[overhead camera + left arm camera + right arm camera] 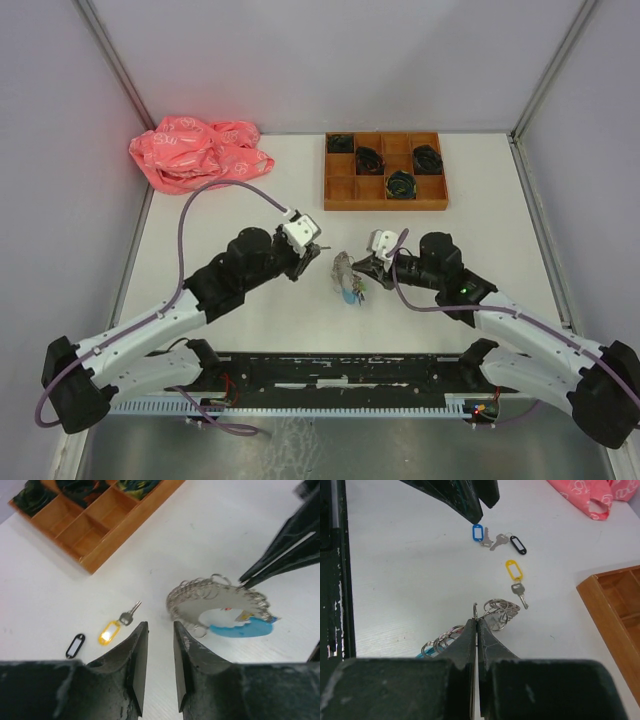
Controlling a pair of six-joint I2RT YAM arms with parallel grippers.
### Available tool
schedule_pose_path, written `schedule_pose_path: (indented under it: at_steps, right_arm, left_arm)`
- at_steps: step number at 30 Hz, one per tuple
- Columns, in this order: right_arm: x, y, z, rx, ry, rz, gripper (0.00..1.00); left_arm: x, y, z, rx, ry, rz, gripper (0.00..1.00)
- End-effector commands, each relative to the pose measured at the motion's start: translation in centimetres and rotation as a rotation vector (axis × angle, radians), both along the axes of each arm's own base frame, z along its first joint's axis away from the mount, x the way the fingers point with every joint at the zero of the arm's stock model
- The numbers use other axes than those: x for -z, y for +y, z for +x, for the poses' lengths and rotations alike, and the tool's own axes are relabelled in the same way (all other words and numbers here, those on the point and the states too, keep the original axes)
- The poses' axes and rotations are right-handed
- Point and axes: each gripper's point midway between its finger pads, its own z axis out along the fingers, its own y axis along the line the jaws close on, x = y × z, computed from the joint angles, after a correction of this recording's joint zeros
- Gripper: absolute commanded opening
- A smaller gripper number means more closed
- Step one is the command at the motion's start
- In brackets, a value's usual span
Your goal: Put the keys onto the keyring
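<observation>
White tabletop, grey walls around.

Top view: keyring near table centre, between both arms. Left gripper just beside keyring on its left. Right gripper at its right edge. Wooden tray well beyond keyring, pink bag far beyond and to the left.

Left wrist view: left gripper parted by a narrow gap, nothing between the fingers. Keyring held up off table by right gripper, ahead and to the right, light-blue section on its near side. Yellow-tagged key loose on table left of keyring, apart from it. Black tag further left.

Right wrist view: right gripper pressed fully together, tips against rim of keyring. A ring is nipped between them. Yellow-tagged key just beyond keyring. Blue-tagged key and black tag further beyond, all off the hoop.

Judged step: keyring steadied by right, left empty and available for a key.

Next move probably calls for lowering left onto yellow-tagged key, nearest to keyring. Needs a clean pinch of thin flat metal off a hard surface, then threading onto a ring without shoving the hoop.
</observation>
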Motion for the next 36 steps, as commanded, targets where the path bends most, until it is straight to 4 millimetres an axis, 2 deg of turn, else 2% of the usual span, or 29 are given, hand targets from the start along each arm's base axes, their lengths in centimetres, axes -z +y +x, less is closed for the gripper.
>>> schedule_pose_path:
  at_steps: [1, 3, 7, 12, 17, 21, 25, 28, 33, 36]
  right_arm:
    - [-5.6, -0.6, 1.5, 0.124, -0.075, 0.176, 0.01]
    - [-5.8, -1.0, 1.5, 0.15, -0.076, 0.196, 0.01]
    - [-6.2, -1.6, 1.3, 0.173, -0.06, 0.176, 0.01]
    - [-6.3, -2.3, 1.2, 0.202, -0.023, 0.13, 0.01]
    - [-5.9, -2.7, 1.0, 0.206, -0.035, 0.106, 0.01]
    - [-6.0, -2.9, 0.8, 0.198, -0.056, 0.107, 0.01]
    - [-6.0, -3.2, 0.9, 0.207, -0.077, 0.099, 0.01]
    - [-5.8, -3.3, 0.8, 0.205, -0.079, 0.094, 0.01]
    - [-5.4, -3.2, 0.6, 0.191, -0.074, 0.086, 0.01]
    - [-5.1, -2.8, 0.4, 0.169, -0.064, 0.082, 0.01]
  left_arm:
    - [-0.1, 4.0, 2.8, -0.34, 0.131, -0.036, 0.37]
    - [1.1, 4.9, 3.4, -0.391, 0.195, 0.001, 0.43]
    - [3.2, 6.1, 4.9, -0.448, 0.327, 0.048, 0.44]
    - [5.7, 8.5, 7.5, -0.606, 0.378, 0.06, 0.59]
    - [8.1, 10.3, 9.9, -0.725, 0.457, 0.036, 0.66]
    - [10.3, 12.0, 12.2, -0.806, 0.541, 0.01, 0.67]
    - [12.9, 12.7, 14.0, -0.817, 0.657, -0.034, 0.63]
    - [14.1, 13.3, 15.0, -0.821, 0.7, -0.051, 0.62]
    - [15.6, 13.5, 16.0, -0.812, 0.722, -0.062, 0.61]
    - [16.2, 12.8, 16.7, -0.758, 0.733, -0.079, 0.59]
